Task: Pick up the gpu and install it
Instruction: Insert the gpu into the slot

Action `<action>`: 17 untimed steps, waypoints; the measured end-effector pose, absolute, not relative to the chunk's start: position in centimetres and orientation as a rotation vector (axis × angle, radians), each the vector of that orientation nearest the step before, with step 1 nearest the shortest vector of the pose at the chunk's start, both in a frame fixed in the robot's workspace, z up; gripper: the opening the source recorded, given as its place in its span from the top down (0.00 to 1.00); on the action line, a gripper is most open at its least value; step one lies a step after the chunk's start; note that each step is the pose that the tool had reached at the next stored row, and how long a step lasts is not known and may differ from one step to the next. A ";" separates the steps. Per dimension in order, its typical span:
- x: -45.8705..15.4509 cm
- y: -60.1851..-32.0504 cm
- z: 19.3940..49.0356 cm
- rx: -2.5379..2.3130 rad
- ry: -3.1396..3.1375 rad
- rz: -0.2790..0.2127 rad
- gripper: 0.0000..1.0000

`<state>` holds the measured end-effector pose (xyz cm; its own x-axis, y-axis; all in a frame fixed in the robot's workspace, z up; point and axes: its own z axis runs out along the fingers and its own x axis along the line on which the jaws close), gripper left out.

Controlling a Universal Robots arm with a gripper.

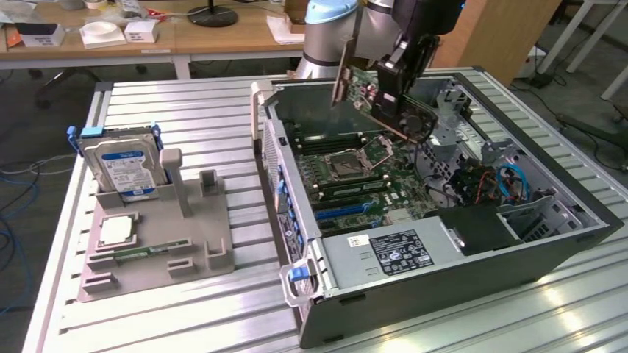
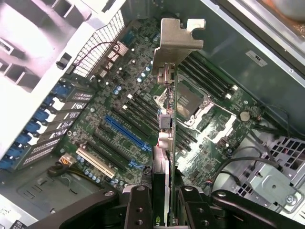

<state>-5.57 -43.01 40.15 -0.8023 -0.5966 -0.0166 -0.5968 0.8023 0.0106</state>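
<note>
The gpu (image 1: 378,99), a green card with a black fan block and a silver end bracket, hangs tilted in the air over the open computer case (image 1: 549,254). My gripper (image 1: 407,62) is shut on its upper edge. In the wrist view the gpu (image 2: 165,138) is seen edge-on, its silver bracket (image 2: 178,36) pointing away from me, and my gripper (image 2: 163,210) clamps the card between two black fingers (image 2: 138,210). The card is above the motherboard (image 2: 119,95), apart from it. A blue expansion slot (image 2: 126,133) lies beside the card's line.
The CPU socket (image 1: 358,156) and the power supply (image 1: 393,251) sit inside the case. At the exterior view's left, a grey holder (image 1: 191,250) carries a silver hard drive (image 1: 123,169). Drive bays and cables (image 1: 515,184) fill the case's right side.
</note>
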 end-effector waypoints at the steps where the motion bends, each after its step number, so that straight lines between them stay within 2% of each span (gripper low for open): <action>1: -5.6 -43.0 40.1 -0.995 2.967 0.024 0.73; 17: -5.6 -43.0 40.2 -1.153 2.910 0.025 0.73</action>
